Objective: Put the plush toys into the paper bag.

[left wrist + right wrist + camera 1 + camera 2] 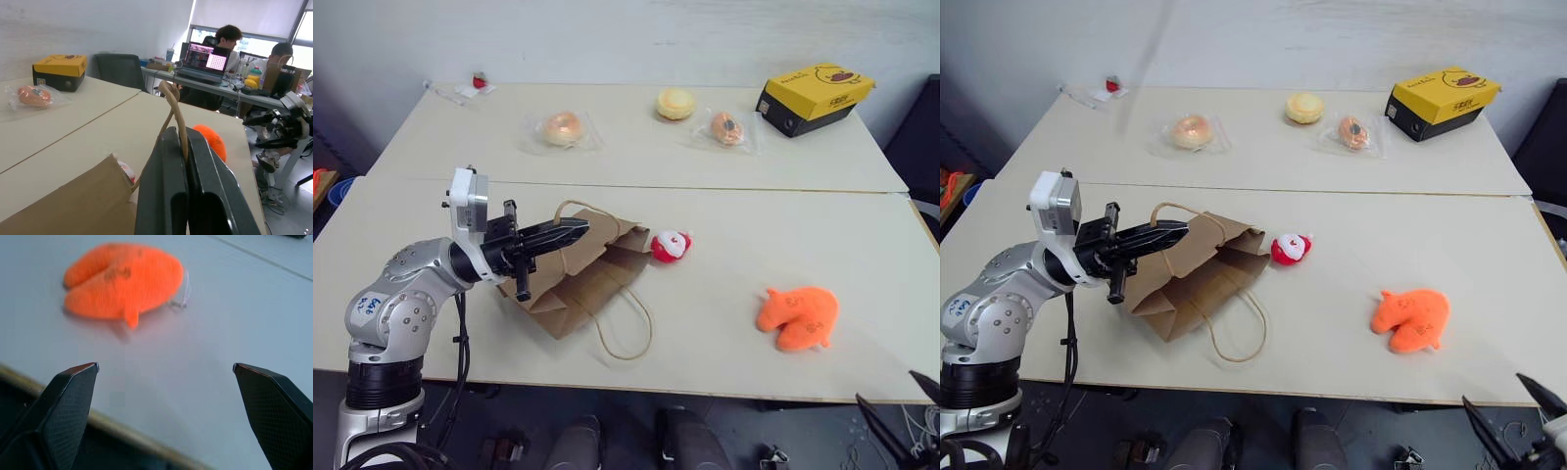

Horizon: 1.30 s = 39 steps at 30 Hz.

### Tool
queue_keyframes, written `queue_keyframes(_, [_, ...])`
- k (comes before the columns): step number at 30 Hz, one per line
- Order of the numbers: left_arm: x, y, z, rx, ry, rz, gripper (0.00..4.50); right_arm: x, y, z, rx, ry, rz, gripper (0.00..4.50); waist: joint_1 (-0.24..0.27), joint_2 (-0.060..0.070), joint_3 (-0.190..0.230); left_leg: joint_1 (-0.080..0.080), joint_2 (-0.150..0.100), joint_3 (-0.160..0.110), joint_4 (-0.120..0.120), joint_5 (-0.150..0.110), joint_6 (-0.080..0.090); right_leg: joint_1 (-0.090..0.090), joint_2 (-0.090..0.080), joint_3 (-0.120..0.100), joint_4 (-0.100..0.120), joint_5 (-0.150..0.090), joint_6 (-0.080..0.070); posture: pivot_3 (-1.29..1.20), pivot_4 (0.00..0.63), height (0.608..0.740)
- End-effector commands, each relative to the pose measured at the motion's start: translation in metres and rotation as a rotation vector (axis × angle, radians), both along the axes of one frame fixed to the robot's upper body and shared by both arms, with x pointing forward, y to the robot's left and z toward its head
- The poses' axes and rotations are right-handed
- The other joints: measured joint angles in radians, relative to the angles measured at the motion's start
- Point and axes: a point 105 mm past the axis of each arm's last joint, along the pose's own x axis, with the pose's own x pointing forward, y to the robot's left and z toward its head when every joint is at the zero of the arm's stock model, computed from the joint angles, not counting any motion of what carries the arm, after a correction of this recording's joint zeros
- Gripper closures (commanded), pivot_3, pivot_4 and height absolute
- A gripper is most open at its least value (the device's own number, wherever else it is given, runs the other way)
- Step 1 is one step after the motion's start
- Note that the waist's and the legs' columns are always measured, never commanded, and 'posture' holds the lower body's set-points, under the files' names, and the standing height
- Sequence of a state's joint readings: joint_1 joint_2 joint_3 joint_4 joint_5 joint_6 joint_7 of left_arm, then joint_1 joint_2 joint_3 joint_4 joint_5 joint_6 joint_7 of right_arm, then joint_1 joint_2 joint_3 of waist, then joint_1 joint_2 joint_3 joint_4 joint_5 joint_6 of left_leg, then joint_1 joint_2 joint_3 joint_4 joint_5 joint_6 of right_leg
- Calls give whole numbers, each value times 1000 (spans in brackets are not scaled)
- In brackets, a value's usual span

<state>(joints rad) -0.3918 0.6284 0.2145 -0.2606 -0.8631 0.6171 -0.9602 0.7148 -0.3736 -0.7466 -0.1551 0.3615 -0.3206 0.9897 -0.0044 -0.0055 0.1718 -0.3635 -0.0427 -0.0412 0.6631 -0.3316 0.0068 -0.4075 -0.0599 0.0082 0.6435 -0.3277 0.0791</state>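
Note:
The brown paper bag point(582, 279) lies on its side on the near table, mouth towards the right. My left gripper point(573, 233) is shut on one of its twisted handles point(175, 110) and holds it above the bag. The small red plush toy point(671, 245) lies on the table right at the bag's mouth. The orange plush toy point(798, 316) rests further right, near the front edge. My right gripper point(166, 367) hangs open and empty off the table's front right corner, a short way from the orange toy point(122, 284).
On the far table are a yellow-and-black box point(815, 96), two wrapped pastries point(562, 128) point(726, 128) and a yellow bun point(674, 103). A seam runs between the two tables. The left wrist view shows people seated at a desk point(230, 58) beyond the table.

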Motion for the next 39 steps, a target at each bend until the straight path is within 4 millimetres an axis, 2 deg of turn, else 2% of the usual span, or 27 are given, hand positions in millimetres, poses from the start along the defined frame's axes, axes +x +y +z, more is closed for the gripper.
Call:
queue_keyframes(1, [-2,-1,5,-10,-36,8,4500,25,6,19,-184,-28,133,12,-9,0,0,1,0,1,0,0,0,1,0,1,0,0,0,0,150,740])
queue_keyframes(7, [-3,1,4,-14,-37,36,4500,77,-2,32,-452,42,224,12,3,1,0,10,0,1,-2,-1,-1,9,1,0,-1,-1,-1,0,150,740])
queue_keyframes(10, [-5,1,3,-15,-37,51,4500,99,4,40,-415,63,260,12,9,1,1,9,1,0,-1,-1,-1,10,1,-1,-2,-1,-1,0,150,740])
queue_keyframes(15, [-7,2,4,-16,-37,69,4500,123,2,30,-714,193,457,12,18,1,1,9,0,-1,-1,-1,-1,11,1,-2,-4,-1,-1,0,150,740])
queue_keyframes(21, [-7,1,7,-16,-47,77,4500,154,11,37,-782,105,540,12,6,-1,2,10,1,-1,0,-1,-1,13,2,-3,-4,-1,-1,0,150,740])
queue_keyframes(25, [-7,2,8,-17,-52,86,4500,158,30,33,-741,77,621,12,-1,-1,2,10,2,-1,0,-1,-1,13,2,-3,-4,0,-1,0,150,740])
queue_keyframes(31, [-7,1,9,-17,-55,87,4500,158,43,28,-673,77,667,2060,2,-1,2,10,3,-1,0,-1,-1,13,3,-3,-4,0,-1,0,150,740])
queue_keyframes(36, [-4,0,10,-14,-60,78,4500,159,60,39,-601,13,701,3793,2,-1,2,10,3,-2,1,-1,-1,13,3,-3,-4,0,-1,0,150,740])
queue_keyframes(38, [-4,0,10,-11,-61,74,4500,159,66,45,-553,-16,704,4425,3,-1,2,10,3,-2,1,-1,-1,13,3,-3,-4,0,-1,0,150,740])
queue_keyframes(39, [-3,0,10,-10,-61,73,4500,159,69,47,-534,-22,706,4472,3,-1,2,10,3,-2,1,-1,-1,13,3,-3,-4,0,-1,0,150,740])
